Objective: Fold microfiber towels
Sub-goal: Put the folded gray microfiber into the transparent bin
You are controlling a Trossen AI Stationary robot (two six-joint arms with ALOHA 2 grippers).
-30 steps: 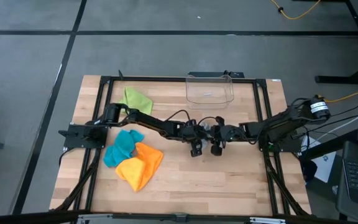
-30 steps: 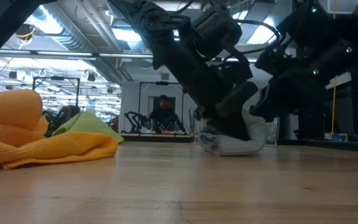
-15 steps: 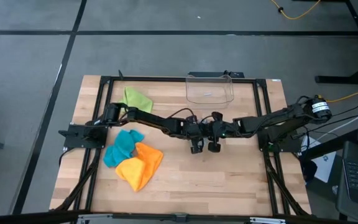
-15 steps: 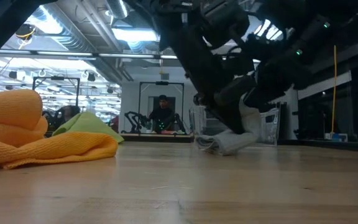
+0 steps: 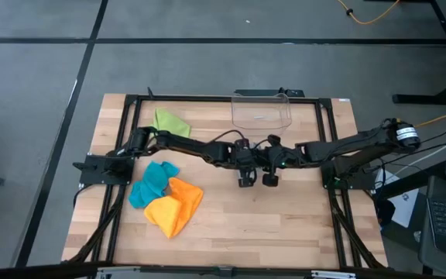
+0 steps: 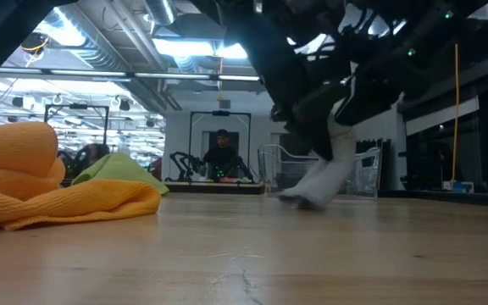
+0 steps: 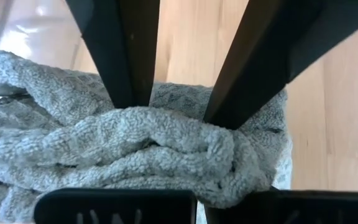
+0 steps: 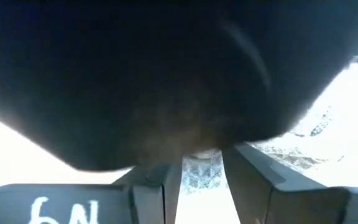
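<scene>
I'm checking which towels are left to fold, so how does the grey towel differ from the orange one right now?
The grey towel hangs lifted off the table at the centre; the orange towel lies crumpled at the front left. The left gripper is shut on the grey towel, with the right gripper beside it; no gripper touches the orange towel. Neither is folded flat.

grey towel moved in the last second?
Yes. In the low view the grey towel has been lifted from a heap on the table, now hanging, its lower end touching the wood.
</scene>
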